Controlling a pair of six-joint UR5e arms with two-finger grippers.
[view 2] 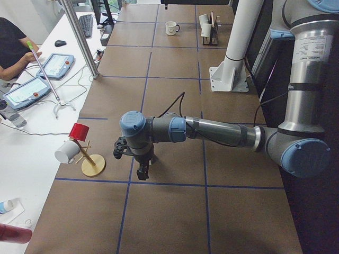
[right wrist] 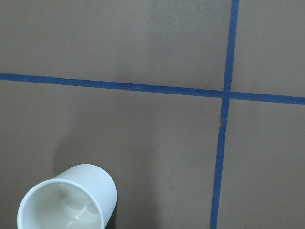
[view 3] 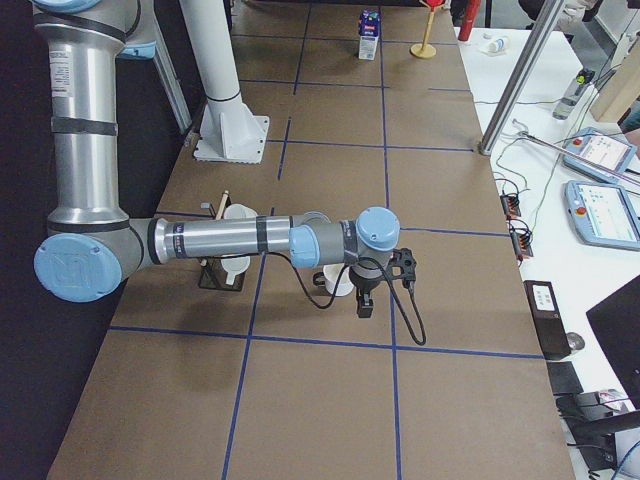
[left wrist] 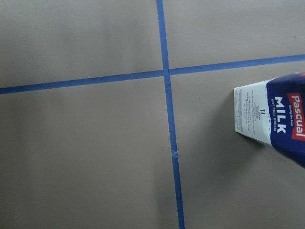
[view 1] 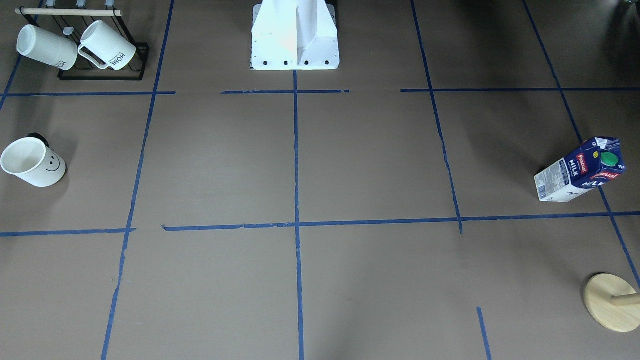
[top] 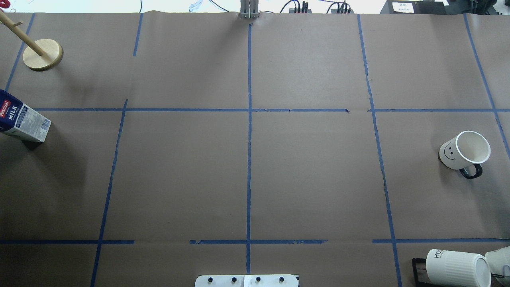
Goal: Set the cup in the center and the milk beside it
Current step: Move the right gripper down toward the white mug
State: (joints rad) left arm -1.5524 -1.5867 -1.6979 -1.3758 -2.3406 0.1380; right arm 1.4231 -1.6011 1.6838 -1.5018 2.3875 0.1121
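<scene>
Now, you have the brown worktop point(top: 318, 179) gridded in blue tape, and its center point(view 1: 297, 224), the middle crossing, is well apart from both task things. The left arm point(view 2: 212, 129) reaches out low across the worktop, and its hand point(view 2: 142, 172) hangs fingers-down near a wooden stand point(view 2: 92, 165). You only see this hand from the side, so you cannot tell how far open it is, but it holds nothing. The right arm point(view 3: 220, 240) stretches out the same way at the other end. Its hand point(view 3: 365, 303) points down just beside the cup point(view 1: 35, 162), and its opening cannot be judged either. A black rack point(view 1: 102, 72) with ribbed mugs sits near the robot's base on its right. The milk point(view 1: 580, 170) stands upright at the far left side; the left wrist view catches it at its right edge. The cup stands mouth-up at the far right side, low and left in the right wrist view.
</scene>
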